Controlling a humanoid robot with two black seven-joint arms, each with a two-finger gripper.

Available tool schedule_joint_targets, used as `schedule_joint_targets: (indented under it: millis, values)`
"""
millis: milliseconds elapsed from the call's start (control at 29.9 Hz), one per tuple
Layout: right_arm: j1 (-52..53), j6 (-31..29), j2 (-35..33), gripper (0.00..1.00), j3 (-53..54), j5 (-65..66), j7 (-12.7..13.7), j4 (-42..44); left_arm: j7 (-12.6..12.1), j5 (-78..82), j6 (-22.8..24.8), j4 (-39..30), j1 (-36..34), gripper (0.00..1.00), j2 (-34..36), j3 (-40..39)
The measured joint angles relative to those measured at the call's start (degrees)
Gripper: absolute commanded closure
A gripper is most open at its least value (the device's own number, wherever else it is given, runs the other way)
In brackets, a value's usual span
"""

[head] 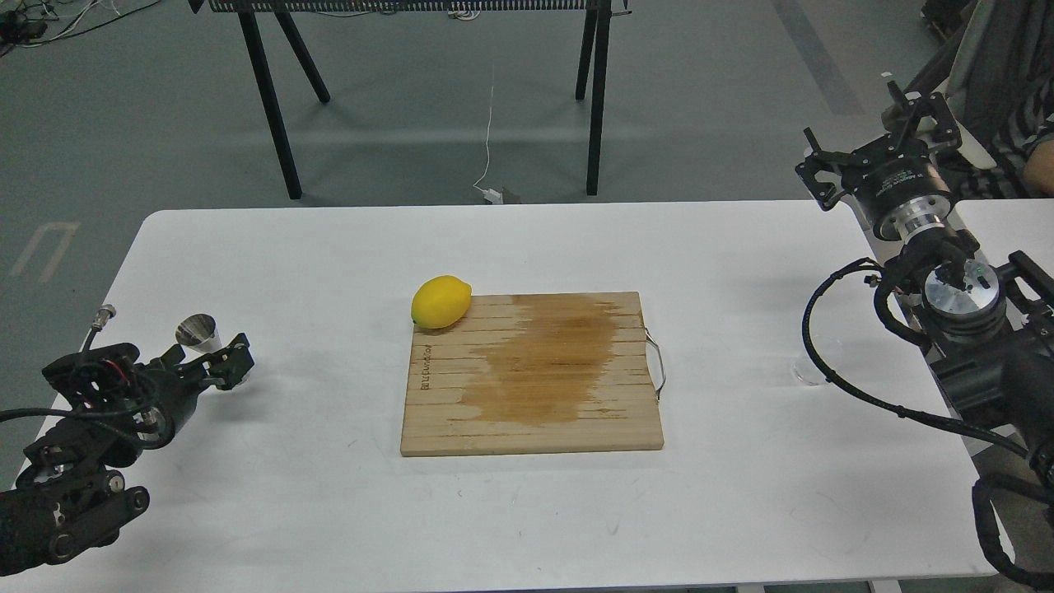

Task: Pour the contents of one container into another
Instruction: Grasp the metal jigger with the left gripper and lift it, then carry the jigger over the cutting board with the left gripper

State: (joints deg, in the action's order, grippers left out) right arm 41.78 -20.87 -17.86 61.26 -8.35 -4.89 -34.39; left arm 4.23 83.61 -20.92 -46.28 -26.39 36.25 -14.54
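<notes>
On the bench: we look down from our own head at a white bench (288, 494); a wooden board (531, 375) lies in the middle.
Board: a darker stain spreads over its centre, and a wire handle sits on its right edge.
Lemon: a yellow lemon (440, 301) rests at the board's far left corner, partly on the wood.
Jigger: the steel jigger (198, 333) is at the far left of the bench, mouth tilted toward us, right at our left gripper (224, 368).
Left jaws: they appear clenched around the jigger's lower half, though the dark fingers hide the contact; we judge it held.
Cup: the clear cup (809, 372) is a faint round outline on the bench near the right edge, just beside our right arm's cable and well apart from the jigger.
Right gripper: our right gripper (893, 136) is raised beyond the bench's far right corner, near nothing.
Right jaws: they are wide open and hold nothing.
Progress: early, in our judgement. The receiving jigger seems secured; the cup is not yet picked up.
Left to do: grasp the cup, bring the two vessels together, tip the cup over the jigger.
</notes>
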Motion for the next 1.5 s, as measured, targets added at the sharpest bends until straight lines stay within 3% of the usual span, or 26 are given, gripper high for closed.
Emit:
schedule_joint_targets:
  millis: [201, 334, 401, 435, 501, 602, 735, 1103, 1504]
  values:
    - [0.8, -0.18, -0.06, 0.01, 0.0, 0.0, 0.1, 1.87, 0.0, -0.01, 0.18, 1.27, -0.05, 0.28, -0.46, 0.05]
    - [0.95, -0.23, -0.06, 0.01, 0.0, 0.0, 0.14, 2.12, 0.0, 0.39, 0.41, 2.12, -0.06, 0.48, -0.47, 0.12]
    - [1.02, -0.23, -0.01, 0.01, -0.03, 0.0, 0.14, 2.13, 0.09, 0.51, 0.49, 2.3, -0.06, 0.53, -0.47, 0.12]
    - [1.05, -0.23, 0.04, 0.01, -0.05, 0.0, 0.14, 2.13, 0.13, 0.57, 0.53, 2.34, -0.06, 0.59, -0.47, 0.12]
    - [1.09, -0.23, 0.09, 0.01, -0.04, 0.0, 0.14, 2.13, 0.15, 0.66, 0.59, 2.41, -0.07, 0.83, -0.47, 0.16]
    - [1.1, -0.19, 0.09, 0.01, -0.07, 0.0, 0.14, 2.13, 0.23, 0.66, 0.68, 2.43, -0.07, 0.94, -0.47, 0.22]
    - [1.19, -0.1, 0.03, 0.01, -0.05, 0.0, 0.14, 2.16, 0.41, 0.67, 0.72, 2.43, -0.07, 1.0, -0.47, 0.36]
    - [1.2, -0.05, 0.02, 0.01, -0.01, 0.0, 0.13, 2.22, 0.69, 0.93, -1.34, 0.43, 0.02, 1.0, 2.31, 0.04]
    - [1.87, 0.04, 0.24, 0.01, -0.16, 0.19, 0.19, 4.46, 0.6, 7.2, -4.05, -18.57, -9.65, 1.0, 17.31, 0.03]
